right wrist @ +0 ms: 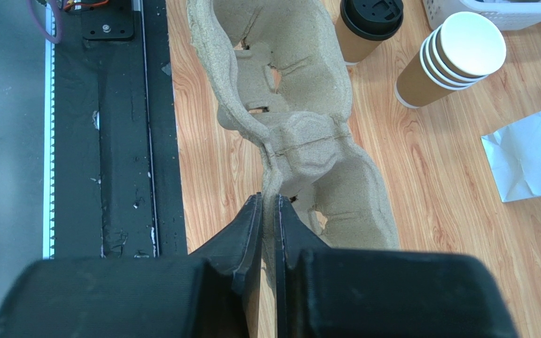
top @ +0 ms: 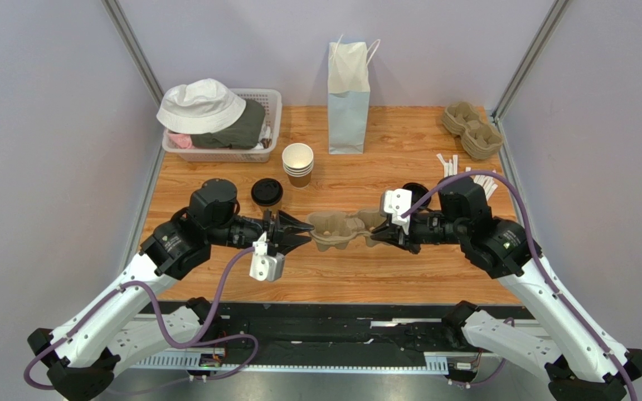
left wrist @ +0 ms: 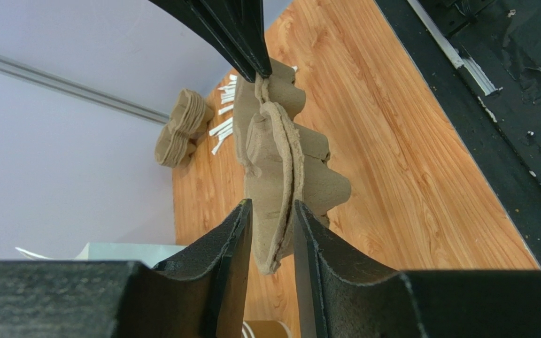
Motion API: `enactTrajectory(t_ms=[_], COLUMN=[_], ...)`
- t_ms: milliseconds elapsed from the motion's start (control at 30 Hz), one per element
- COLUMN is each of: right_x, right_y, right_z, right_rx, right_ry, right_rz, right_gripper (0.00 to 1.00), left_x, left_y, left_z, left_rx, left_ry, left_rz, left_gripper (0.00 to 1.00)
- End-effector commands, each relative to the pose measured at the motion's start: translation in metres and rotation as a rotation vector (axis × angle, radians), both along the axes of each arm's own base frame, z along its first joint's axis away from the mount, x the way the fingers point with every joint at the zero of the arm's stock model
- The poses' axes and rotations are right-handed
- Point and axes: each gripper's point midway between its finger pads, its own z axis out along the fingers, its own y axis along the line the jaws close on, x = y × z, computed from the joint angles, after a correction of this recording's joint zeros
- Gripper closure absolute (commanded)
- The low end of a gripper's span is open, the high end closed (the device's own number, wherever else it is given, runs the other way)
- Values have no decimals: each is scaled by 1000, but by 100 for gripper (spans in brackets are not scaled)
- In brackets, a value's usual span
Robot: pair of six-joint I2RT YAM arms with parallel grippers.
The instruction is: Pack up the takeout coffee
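Clenched with the right tool (right wrist: 268,201) on the 3 o'clock rim of the cup carrier (top: 345,225), the thin pulp edge flat between the pads. Straddling the opposite rim, at 9 o'clock, with the left tool (left wrist: 272,208): jaws narrow and close on both sides of the edge, not yet pinching, only framing it.

Outward from there, the takeout coffee (top: 266,192): upright on the worktop (top: 383,276), lid on, at 10 o'clock of the carrier, near the left arm, not yet in any well. Further out, at 12 o'clock, a paper bag (top: 349,92), upright and well apart.

Probably risky to pull or twist with both tools at once: soft pulp, likely to tear or fold at the narrow middle. Risky also to close the left tool off-centre: likely to crumple the rim or slip off, leaving the carrier hanging from one side. Unlikely, though, to knock the coffee over by swinging the left arm toward 11 o'clock, even without lifting first.
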Motion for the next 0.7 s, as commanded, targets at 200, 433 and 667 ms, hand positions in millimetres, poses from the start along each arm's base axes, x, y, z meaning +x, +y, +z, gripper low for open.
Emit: enactTrajectory(t_ms=[200, 433, 667], right_x=[-2, 0, 3], right_y=[7, 13, 23], right_z=[26, 32, 43], right_rx=[38, 60, 104], right_ry=[-108, -107, -60], right_rz=[55, 56, 46], right_gripper=[100, 100, 100], left_x=[-3, -6, 1], left_y=[-4, -5, -10], left_z=[-2, -14, -28], left_rx=[7, 40, 104], left_ry=[-22, -58, -16], left_rz=[-33, -60, -33], left_gripper=[67, 68, 69])
